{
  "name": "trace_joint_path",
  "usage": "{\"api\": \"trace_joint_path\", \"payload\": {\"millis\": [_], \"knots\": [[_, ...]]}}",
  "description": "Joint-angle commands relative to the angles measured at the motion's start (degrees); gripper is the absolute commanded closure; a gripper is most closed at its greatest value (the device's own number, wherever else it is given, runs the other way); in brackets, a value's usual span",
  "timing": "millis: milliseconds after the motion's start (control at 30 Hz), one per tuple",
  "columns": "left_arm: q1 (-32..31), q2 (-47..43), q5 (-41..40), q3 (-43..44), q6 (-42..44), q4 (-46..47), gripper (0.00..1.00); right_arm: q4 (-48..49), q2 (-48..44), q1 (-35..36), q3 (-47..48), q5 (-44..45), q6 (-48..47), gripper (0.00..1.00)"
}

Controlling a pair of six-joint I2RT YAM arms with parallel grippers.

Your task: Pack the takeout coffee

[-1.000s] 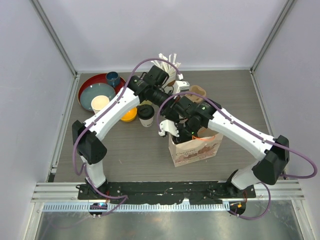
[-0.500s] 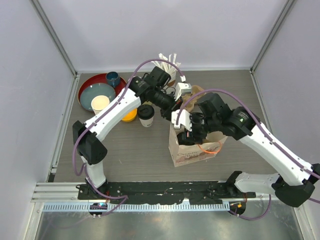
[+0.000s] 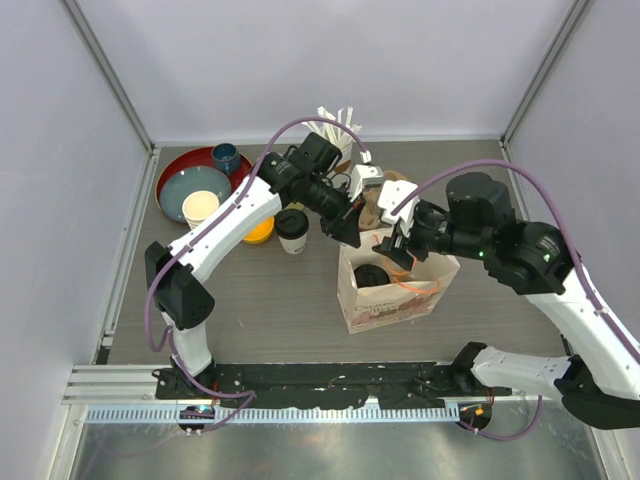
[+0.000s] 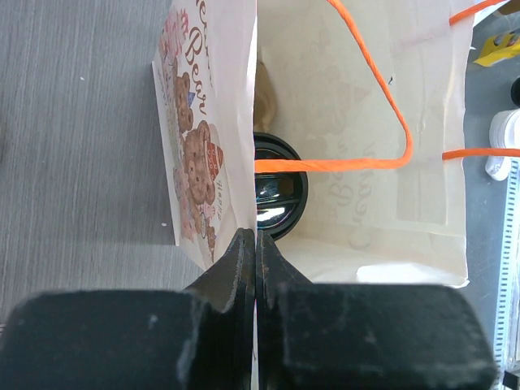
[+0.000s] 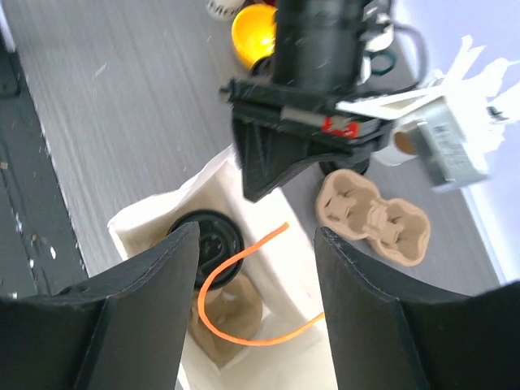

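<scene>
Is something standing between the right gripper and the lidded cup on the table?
Yes. The left gripper, shut on the rim of the bag, sits directly between the open right gripper and that cup.

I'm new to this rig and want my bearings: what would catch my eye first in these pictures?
A bear-printed paper bag with orange handles stands open in the middle of the table, a black-lidded coffee cup already inside. The left gripper pinches the bag's rim, jaws shut, while the right gripper hangs open above it. A second lidded cup stands on the table left of the bag, near a red tray of crockery.
</scene>
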Motion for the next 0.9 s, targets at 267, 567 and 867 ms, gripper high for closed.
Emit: {"api": "trace_joint_path", "payload": {"millis": [267, 567, 867], "knots": [[-0.19, -3.38, -3.4, 2.66, 0.23, 0.22, 0.81, 11.27, -0.13, -0.08, 6.52, 11.14, 14.66, 0.35], [-0.19, -7.51, -7.53, 2.75, -2.23, 3.03, 0.5, 10.83, 2.42, -0.08, 8.01, 11.85, 16.24, 0.35], [0.33, -13.4, -14.2, 2.66, -4.34, 4.44, 0.19, 10.92, 4.44, -0.08, 11.44, 10.89, 19.15, 0.32]]}}
